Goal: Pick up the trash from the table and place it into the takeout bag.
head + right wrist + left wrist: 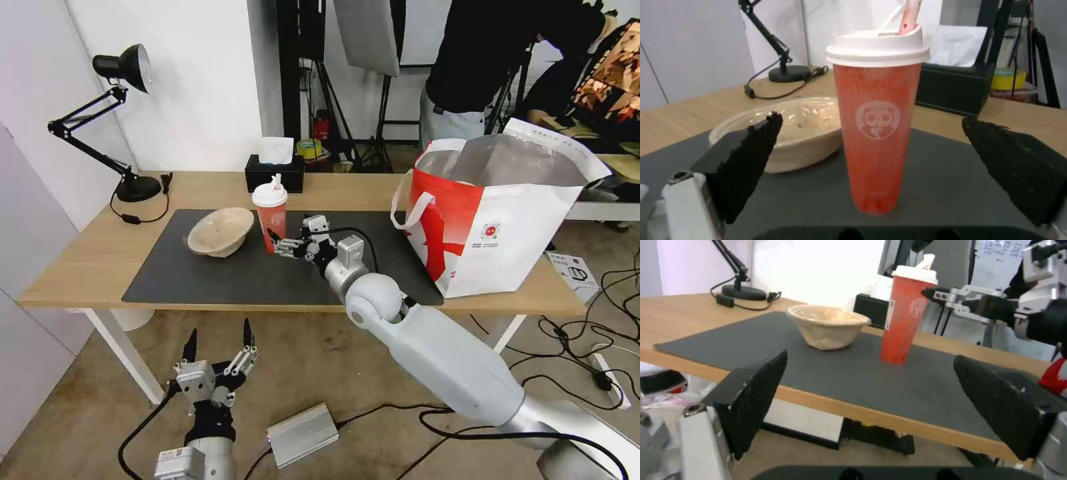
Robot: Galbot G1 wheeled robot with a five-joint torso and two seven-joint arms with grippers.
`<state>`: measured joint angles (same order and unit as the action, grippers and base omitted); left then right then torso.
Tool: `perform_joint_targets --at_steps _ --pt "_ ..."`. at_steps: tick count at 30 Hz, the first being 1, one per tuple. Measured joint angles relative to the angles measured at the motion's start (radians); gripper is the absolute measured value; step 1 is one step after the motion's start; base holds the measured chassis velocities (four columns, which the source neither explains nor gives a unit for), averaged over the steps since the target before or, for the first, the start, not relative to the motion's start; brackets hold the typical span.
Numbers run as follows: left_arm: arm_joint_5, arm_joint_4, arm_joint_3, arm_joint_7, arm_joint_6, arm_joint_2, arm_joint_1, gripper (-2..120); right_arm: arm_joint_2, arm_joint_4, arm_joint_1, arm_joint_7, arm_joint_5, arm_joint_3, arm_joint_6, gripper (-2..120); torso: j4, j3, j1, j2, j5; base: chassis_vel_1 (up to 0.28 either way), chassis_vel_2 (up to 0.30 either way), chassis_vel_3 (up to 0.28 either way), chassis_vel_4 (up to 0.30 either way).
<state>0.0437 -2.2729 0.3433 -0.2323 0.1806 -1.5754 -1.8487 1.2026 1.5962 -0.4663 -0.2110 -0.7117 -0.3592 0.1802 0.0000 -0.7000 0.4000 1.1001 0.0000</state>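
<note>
The red cup (270, 212) with a white lid stands upright on the dark mat (267, 280) of the table (80, 260). Just left of it lies the beige pulp bowl (220, 231), tilted. My right gripper (274, 244) is open at the cup's lower right side, close to it. In the right wrist view the cup (878, 133) stands just ahead of the gap between the spread fingers (746, 166), with the bowl (786, 133) behind. The takeout bag (493, 220) stands open at the table's right end. My left gripper (219, 343) is held open in front of the table, above the height of its top.
A black desk lamp (123, 67) stands at the back left corner and a black tissue box (274, 172) behind the cup. On the floor lie a silver box (303, 433) and cables (587, 347) to the right.
</note>
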Motion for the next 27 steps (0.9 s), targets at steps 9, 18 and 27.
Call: perform_joint_targets --at_steps 9,18,27 --pt "-0.001 0.004 0.000 0.000 0.000 -0.001 0.000 100 0.053 -0.088 0.039 0.017 0.000 -0.003 0.006 100 0.0000 0.000 0.000 0.000 0.0000 0.000 0.000 0.000 0.000" --pt "-0.001 0.018 0.000 0.000 -0.001 -0.004 0.004 100 0.101 -0.147 0.058 0.021 0.003 0.017 0.005 100 0.0000 0.000 0.000 0.000 -0.0001 0.000 0.000 0.000 0.000" --pt "0.000 0.017 -0.001 0.001 -0.004 -0.002 0.006 100 0.144 -0.219 0.076 0.036 0.016 0.020 0.002 100 0.0000 0.000 0.000 0.000 0.0000 0.000 0.000 0.000 0.000"
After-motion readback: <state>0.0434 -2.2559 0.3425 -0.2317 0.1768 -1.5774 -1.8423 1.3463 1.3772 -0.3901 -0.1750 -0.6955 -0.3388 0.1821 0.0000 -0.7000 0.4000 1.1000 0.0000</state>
